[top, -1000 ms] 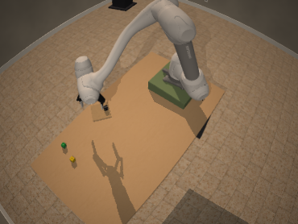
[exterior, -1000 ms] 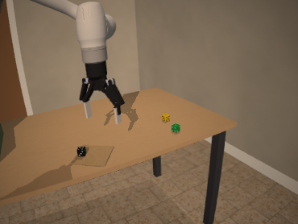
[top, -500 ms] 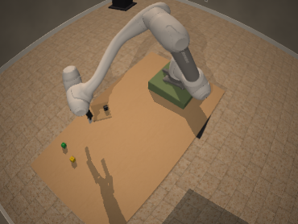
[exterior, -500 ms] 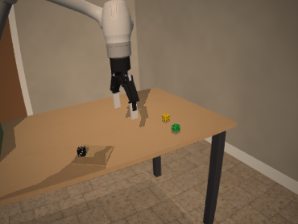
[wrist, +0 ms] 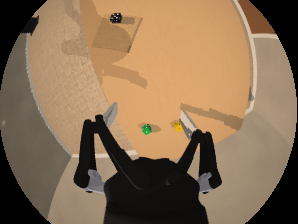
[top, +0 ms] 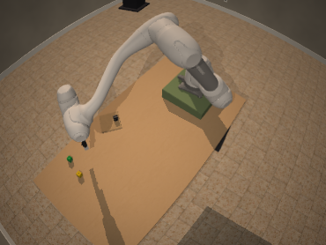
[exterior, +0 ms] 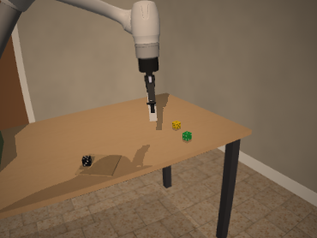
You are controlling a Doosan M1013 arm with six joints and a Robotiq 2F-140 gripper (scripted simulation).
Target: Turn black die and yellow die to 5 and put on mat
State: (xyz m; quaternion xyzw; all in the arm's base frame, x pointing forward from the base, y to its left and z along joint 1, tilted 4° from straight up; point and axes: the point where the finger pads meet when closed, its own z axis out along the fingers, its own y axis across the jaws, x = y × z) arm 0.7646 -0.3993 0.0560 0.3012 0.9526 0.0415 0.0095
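The black die sits on the small brown mat, at its far edge; it also shows in the exterior view and the wrist view. The yellow die and the green die lie close together on the bare table near its end, off the mat; they also show in the exterior view as yellow and green. My gripper hangs open and empty high above the table, between the mat and the two dice. In the wrist view the green die and yellow die lie between the open fingers, far below.
A green block holds the arm's base at the far end of the table. The table edge runs close to the yellow and green dice. The mat also shows in the exterior view.
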